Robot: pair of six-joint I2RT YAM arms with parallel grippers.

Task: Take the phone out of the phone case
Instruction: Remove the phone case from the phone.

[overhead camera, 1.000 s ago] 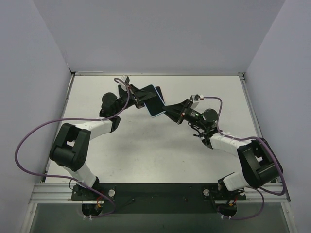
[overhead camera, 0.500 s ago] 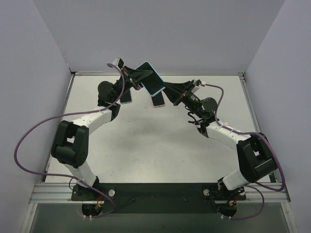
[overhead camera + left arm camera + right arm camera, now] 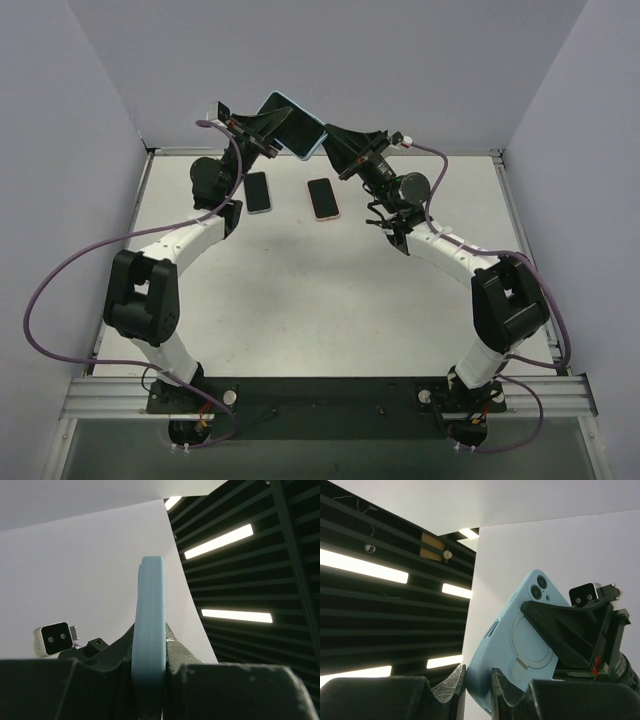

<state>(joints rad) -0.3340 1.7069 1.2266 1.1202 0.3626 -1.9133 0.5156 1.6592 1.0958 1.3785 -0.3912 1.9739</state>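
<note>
Lavender walls box in a white bench (image 3: 300, 300). High over its far edge the left claw (image 3: 268, 132) pinches a light-blue rubbery phone case (image 3: 293, 118), and the right claw (image 3: 332, 145) nips the opposite edge. Best to anchor one side and peel the other slowly. Whether a handset sits inside, I cannot tell. Below lie a black slab phone (image 3: 258, 192) and a pink-rimmed phone (image 3: 323, 199).

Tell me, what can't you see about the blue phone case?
- Inside of the light blue rubbery phone case: the right wrist view shows its back, the left wrist view only its thin edge.
- Its lower end: hidden by the black gripper fingers in both wrist views.
- Black slab and pink-edged slab on the white table: too small in the top view to tell which model of phone.
</note>
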